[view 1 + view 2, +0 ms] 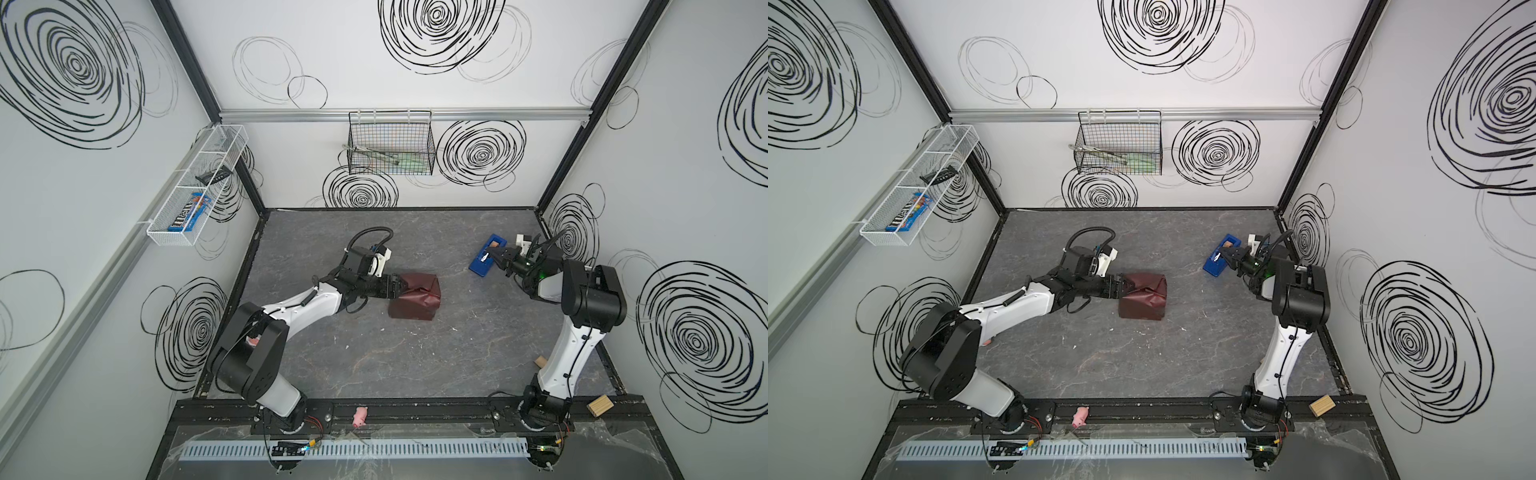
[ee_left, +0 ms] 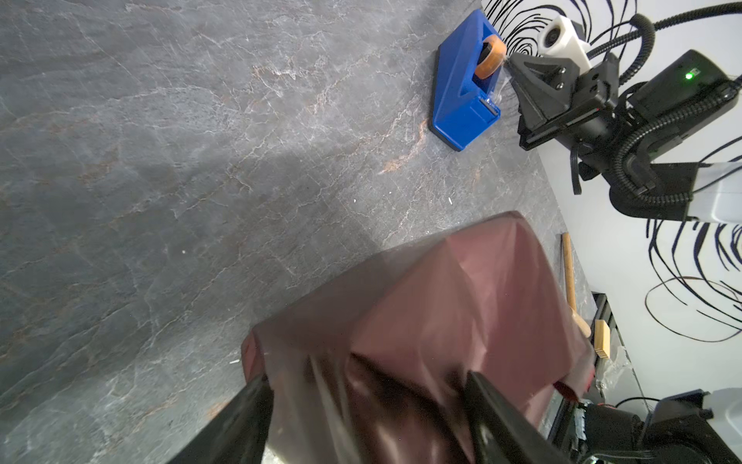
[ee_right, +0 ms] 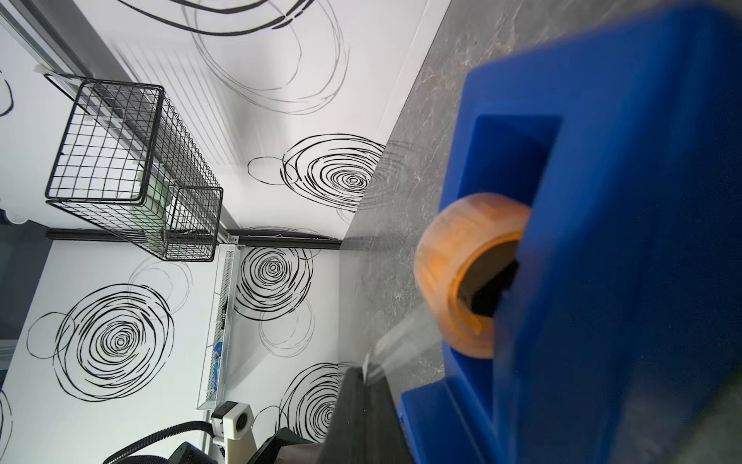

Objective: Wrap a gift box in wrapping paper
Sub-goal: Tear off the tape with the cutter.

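Note:
The maroon wrapping paper [image 1: 415, 301] [image 1: 1144, 299] is folded around a box shape in the middle of the table; the gift box itself is hidden under it. My left gripper [image 1: 402, 286] [image 2: 367, 401] is open, its fingers [image 2: 249, 405] set wide against the creased paper on the bundle's left side. My right gripper [image 1: 496, 257] [image 3: 361, 373] is by the blue tape dispenser [image 1: 484, 262] [image 2: 457, 100] at the back right. It is shut on the end of a clear tape strip [image 3: 397, 341] drawn from the orange roll [image 3: 453, 273].
A black wire basket [image 1: 390, 145] hangs on the back wall and a white mesh basket [image 1: 195, 187] on the left wall. A wooden block [image 1: 600, 405] and a pink toy [image 1: 360, 415] lie at the front rail. A wooden spoon [image 2: 568, 277] lies by the right wall.

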